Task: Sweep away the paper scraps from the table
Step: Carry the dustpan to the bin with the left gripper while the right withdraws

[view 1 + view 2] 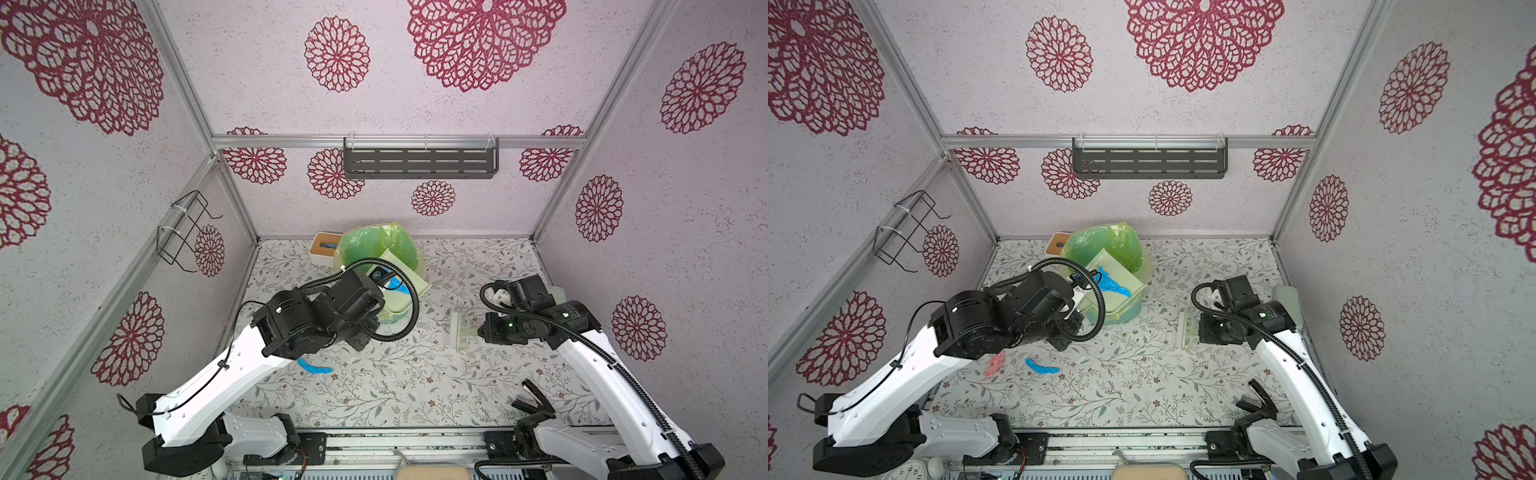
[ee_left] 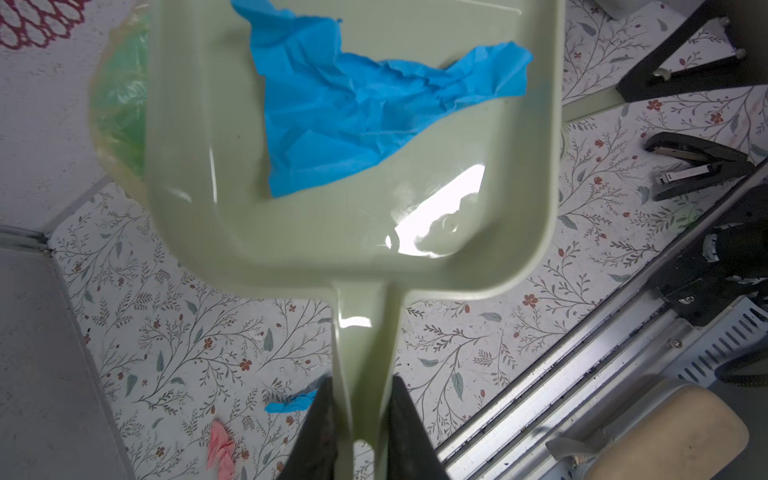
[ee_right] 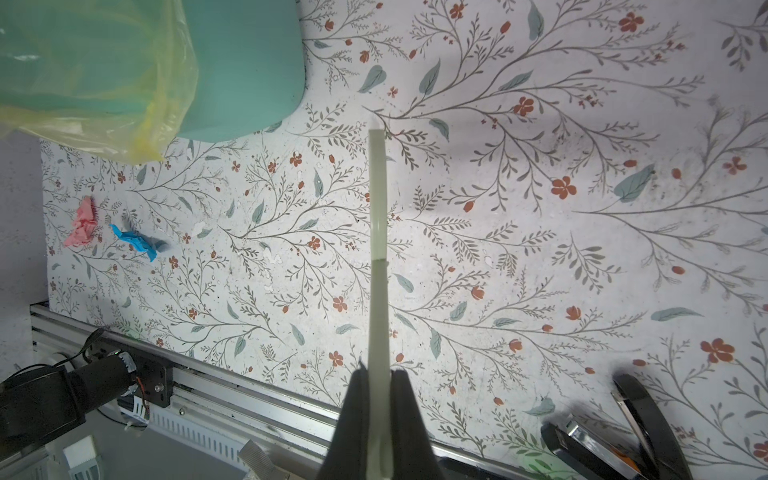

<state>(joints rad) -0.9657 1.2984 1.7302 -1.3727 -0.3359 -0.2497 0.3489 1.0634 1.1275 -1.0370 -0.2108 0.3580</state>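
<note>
Left claw [image 2: 362,399] gripped dustpan [image 2: 199,187], blue scrap [image 2: 345,108] aboard, over bin [image 3: 241,62].
Right claw [image 3: 379,382] held brush [image 3: 377,199]; loose scraps [image 1: 1040,368] lay nearer left arm [image 1: 892,374].

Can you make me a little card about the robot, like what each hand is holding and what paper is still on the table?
Left gripper: shut on the dustpan handle
Dustpan: held over the bin, big blue scrap inside
Right gripper: shut on the brush handle
Still on the table: small blue scrap and pink scrap, side by side near the left arm
Also there: black stapler
</note>
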